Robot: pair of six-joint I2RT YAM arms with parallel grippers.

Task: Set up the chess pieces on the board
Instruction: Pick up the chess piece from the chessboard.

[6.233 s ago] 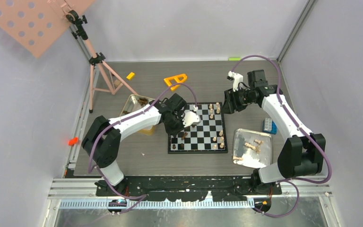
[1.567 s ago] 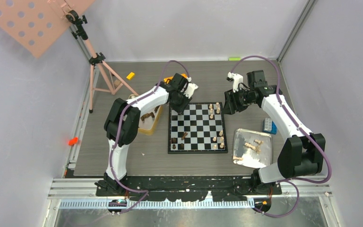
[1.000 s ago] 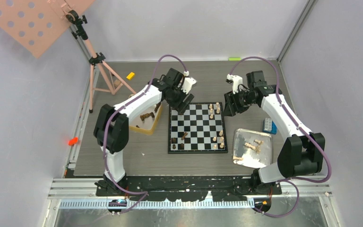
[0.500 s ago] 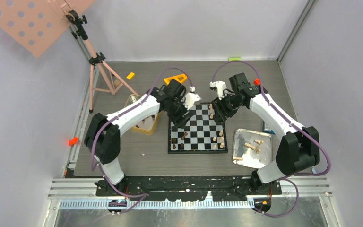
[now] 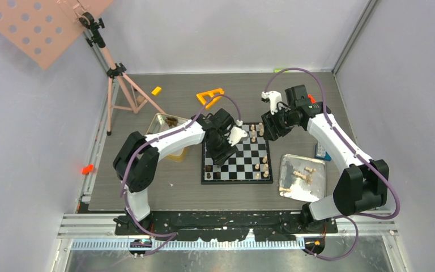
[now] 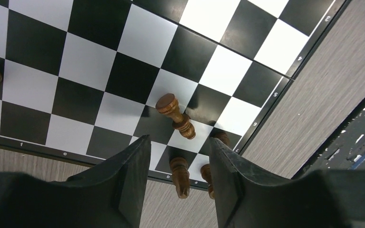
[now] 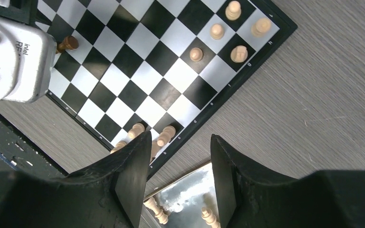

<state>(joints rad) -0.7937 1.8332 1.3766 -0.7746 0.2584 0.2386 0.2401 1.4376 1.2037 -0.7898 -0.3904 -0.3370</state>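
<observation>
- Right gripper (image 7: pixel 180 137) at 6 o'clock: jaws apart, empty.
- Board (image 7: pixel 138 76): five pale pieces (image 7: pixel 216 31) at 1 o'clock, a dark piece (image 7: pixel 68 43) at 10 o'clock.
- Tray (image 7: pixel 180 190) at 6 o'clock.

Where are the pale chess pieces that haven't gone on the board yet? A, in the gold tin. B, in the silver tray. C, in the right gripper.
B: the spare pale chess pieces lie in the silver tray just right of the board.
</observation>
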